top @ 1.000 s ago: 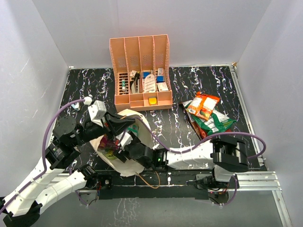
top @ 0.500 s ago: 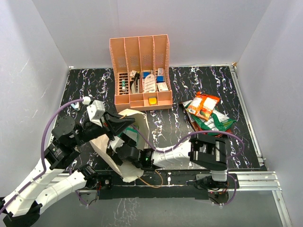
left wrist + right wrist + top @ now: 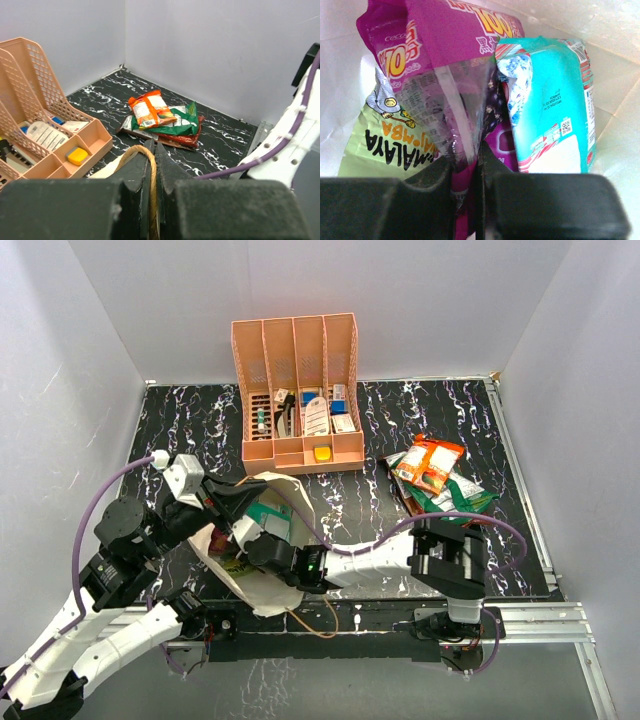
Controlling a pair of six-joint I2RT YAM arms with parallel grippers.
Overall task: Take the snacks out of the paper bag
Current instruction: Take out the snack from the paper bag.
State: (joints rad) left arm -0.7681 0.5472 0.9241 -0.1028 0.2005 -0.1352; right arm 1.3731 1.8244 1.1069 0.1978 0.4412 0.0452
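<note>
Pinching purple packet (image 3: pixel 445 65), right end effector (image 3: pixel 467 170) is sitting inside paper bag (image 3: pixel 260 595), near left; left end effector (image 3: pixel 152 165) is clamping cord handle (image 3: pixel 132 151).

Paper bag (image 3: pixel 262 595) at near left, organizer (image 3: pixel 297 340) behind it, snack pile (image 3: pixel 435 475) to the right, more packets (image 3: pixel 450 60) inside bag.

White arms (image 3: pixel 100 638), black joints, purple cables (image 3: pixel 84 530); the left claw (image 3: pixel 154 150) and right claw (image 3: pixel 467 165) are black.

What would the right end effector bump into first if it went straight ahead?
The purple packet. The right end effector is shut on its edge, so it would shove that first. Behind it is probably the inner wall of the paper bag, though depth is unclear.
</note>
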